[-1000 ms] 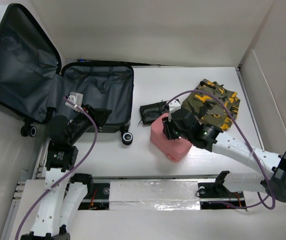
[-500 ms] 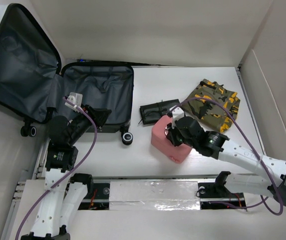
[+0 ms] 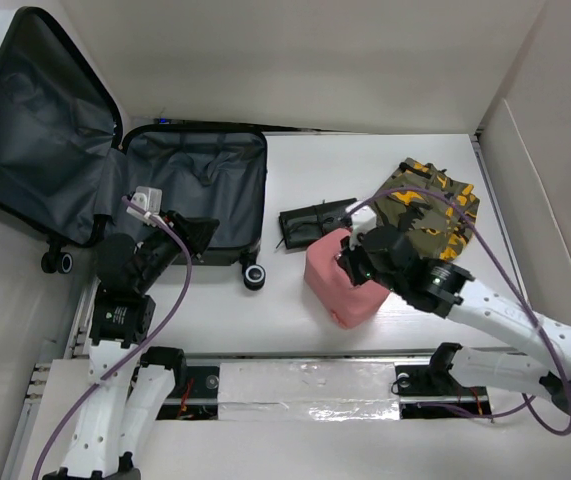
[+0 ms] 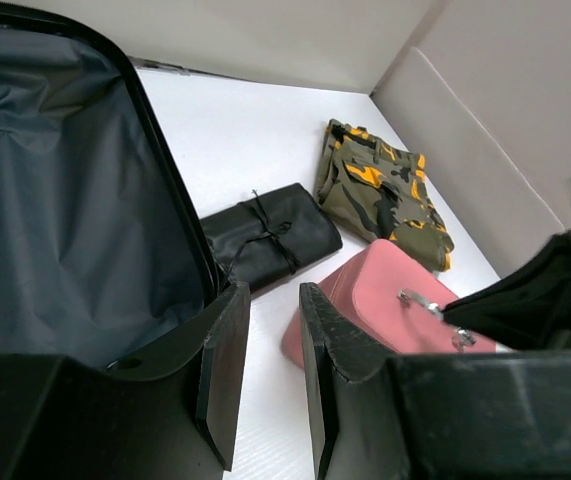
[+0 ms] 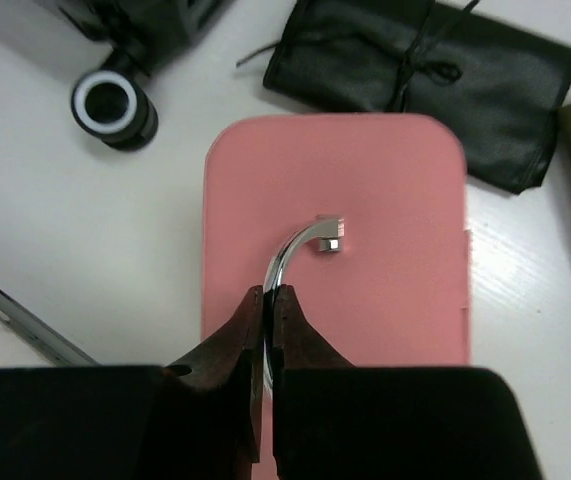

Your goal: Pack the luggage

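Observation:
The luggage (image 3: 200,185) lies open at the back left, with grey lining and its lid (image 3: 35,120) leaning back. Its lining shows in the left wrist view (image 4: 65,230). A pink box-shaped case (image 3: 337,290) stands right of it. My right gripper (image 3: 357,262) is above the case, shut on its curved metal handle (image 5: 300,245); the right wrist view shows the gripper (image 5: 268,300) pinching it. I cannot tell whether the case is off the table. My left gripper (image 3: 200,232) is open and empty at the luggage's near rim, also shown in the left wrist view (image 4: 270,310).
A black rolled pouch tied with cord (image 3: 315,222) lies behind the pink case. A folded camouflage garment (image 3: 427,205) lies at the back right. A luggage wheel (image 3: 255,278) sticks out near the case. White walls close the back and right.
My right arm has moved only slightly, staying over the case, and its gripper has closed on the handle. The pink case has shifted slightly right. The left arm has not moved.

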